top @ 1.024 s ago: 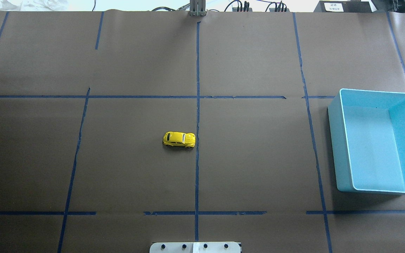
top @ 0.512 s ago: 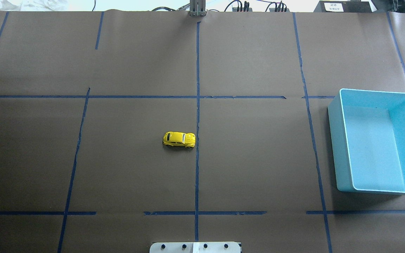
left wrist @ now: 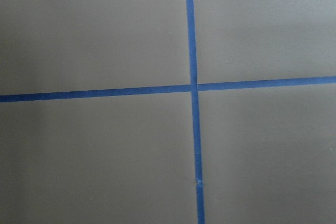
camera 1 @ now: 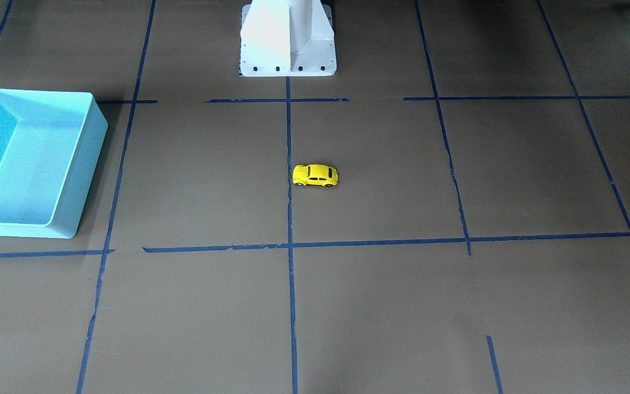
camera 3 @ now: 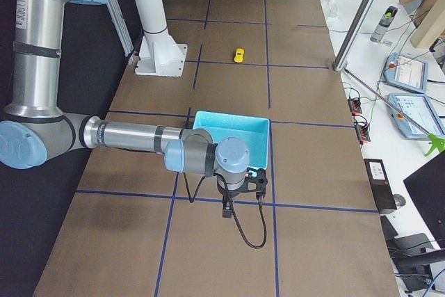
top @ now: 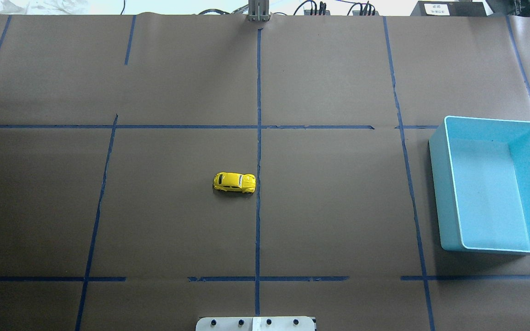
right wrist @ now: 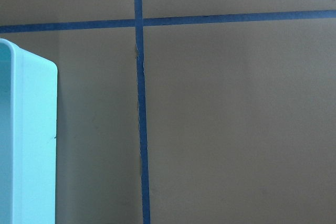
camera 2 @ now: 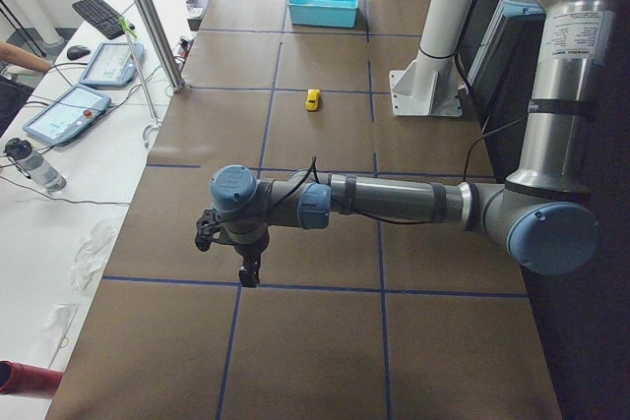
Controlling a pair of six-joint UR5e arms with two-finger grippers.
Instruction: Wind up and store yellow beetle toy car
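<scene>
**Toy car (top: 234,182) alone at mid-table, both pincers far out at the table's ends**

Stands on its wheels on the brown table (top: 338,207), in the open, touched by nothing. Sits just beside the central tape line (top: 258,138), on the robot's left of it, with one end almost at the tape. Lies with its long axis across the table, left to right, square to that line and in line with the way toward the blue bin (top: 442,193) at the right. Has no arm near it in the overhead or front views.

Left pincer (camera 2: 236,261): hangs fingers-down over the table's left end, well apart from the car. Shows only in the left side view, so cannot tell how wide it stands. Has no hold of the car, which sits on the table.

Right pincer (camera 3: 240,196): hangs just beside the bin, on the bin's outer side, with the bin between it and the car. Shows only in the right side view, so again cannot tell its opening. Likewise has no hold of the car.

Reads as the very start: nothing wound, nothing stored. Favours the left arm slightly, judging by which side of the line the car is on. Calls for a long reach inward and a descent from above. Probably suits fingers closing across the narrow width, leaving the long axis free for rolling.
</scene>
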